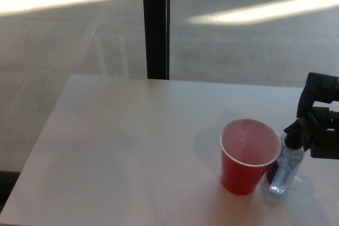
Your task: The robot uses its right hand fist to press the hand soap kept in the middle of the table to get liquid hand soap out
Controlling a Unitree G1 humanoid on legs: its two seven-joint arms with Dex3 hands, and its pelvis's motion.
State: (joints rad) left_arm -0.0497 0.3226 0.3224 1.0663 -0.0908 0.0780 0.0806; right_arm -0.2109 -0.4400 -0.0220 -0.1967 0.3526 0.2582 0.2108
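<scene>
Here the hand soap (284, 170) stands at the worktop's (132, 141) near right, touching a red cup (248, 157). My right hand (319, 123) sits clenched at its pump. Light and tippy, I judge: press straight down on the black pump head.

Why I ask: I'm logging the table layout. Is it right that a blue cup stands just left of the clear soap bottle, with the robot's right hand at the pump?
Not quite: the cup is red, not blue, as the head view shows. The rest holds: it stands just left of the clear soap bottle, with the right hand at the pump.
</scene>
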